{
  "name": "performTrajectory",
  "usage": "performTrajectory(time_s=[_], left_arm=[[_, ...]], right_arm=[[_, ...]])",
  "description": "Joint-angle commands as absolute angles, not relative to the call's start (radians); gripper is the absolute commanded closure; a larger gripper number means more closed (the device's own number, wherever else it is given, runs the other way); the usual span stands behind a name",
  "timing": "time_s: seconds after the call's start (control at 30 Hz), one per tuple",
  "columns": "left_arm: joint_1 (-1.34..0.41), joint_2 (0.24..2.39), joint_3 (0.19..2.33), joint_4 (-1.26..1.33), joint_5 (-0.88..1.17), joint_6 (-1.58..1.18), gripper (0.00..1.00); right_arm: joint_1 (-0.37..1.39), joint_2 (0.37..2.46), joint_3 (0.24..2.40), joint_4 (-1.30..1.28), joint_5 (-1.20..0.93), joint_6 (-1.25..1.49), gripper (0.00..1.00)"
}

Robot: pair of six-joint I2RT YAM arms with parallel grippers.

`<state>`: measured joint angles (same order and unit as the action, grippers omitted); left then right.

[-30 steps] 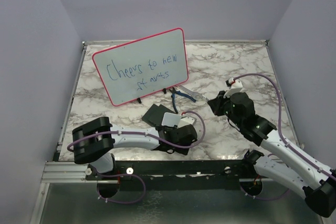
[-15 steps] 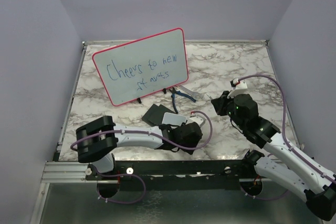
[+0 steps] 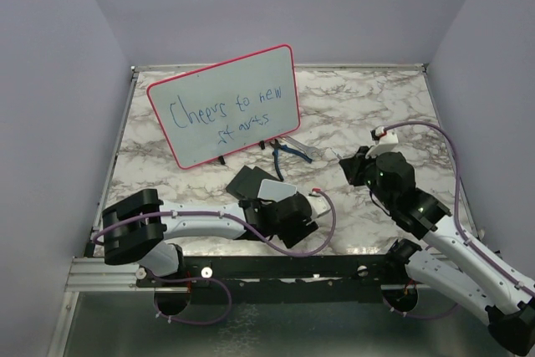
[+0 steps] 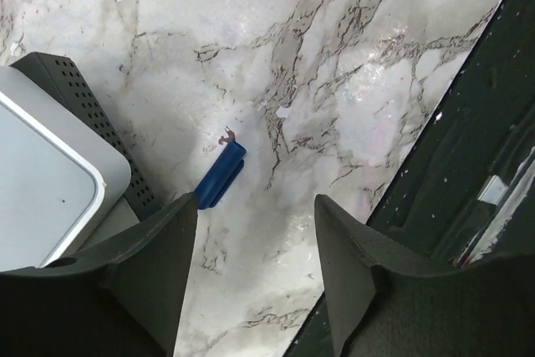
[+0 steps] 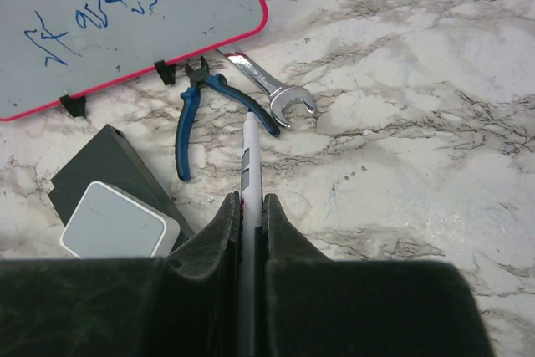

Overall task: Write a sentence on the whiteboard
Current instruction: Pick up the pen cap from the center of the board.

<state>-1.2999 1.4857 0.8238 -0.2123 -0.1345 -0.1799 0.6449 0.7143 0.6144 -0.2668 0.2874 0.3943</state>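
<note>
The blue cap (image 4: 221,175) lies under the left gripper (image 4: 255,206)
It hangs released, cap slanting beside one finger; the right gripper (image 5: 248,206) clenches the marker (image 5: 248,152).

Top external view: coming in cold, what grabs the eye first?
The red-framed whiteboard stands out at the table's far left, its blue sentence reading "Cheers to new starts". Next comes the right gripper, shut on a white marker that points toward blue-handled pliers and a wrench lying before the board. The left gripper hangs open above a small blue cap-like piece.
</note>
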Motion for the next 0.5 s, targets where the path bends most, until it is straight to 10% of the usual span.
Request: performTrajectory(time_s=[0.0, 0.47], left_arm=[[-1.303, 1.518, 0.829, -0.211, -0.111, -0.047, 0.41], [-1.284, 1.621, 0.859, -0.219, -0.100, -0.018, 0.44]], right_arm=[[0.644, 0.695, 0.637, -0.305, 0.319, 0.408, 0.99], [0.644, 0.674, 0.631, -0.275, 0.296, 0.406, 0.99]])
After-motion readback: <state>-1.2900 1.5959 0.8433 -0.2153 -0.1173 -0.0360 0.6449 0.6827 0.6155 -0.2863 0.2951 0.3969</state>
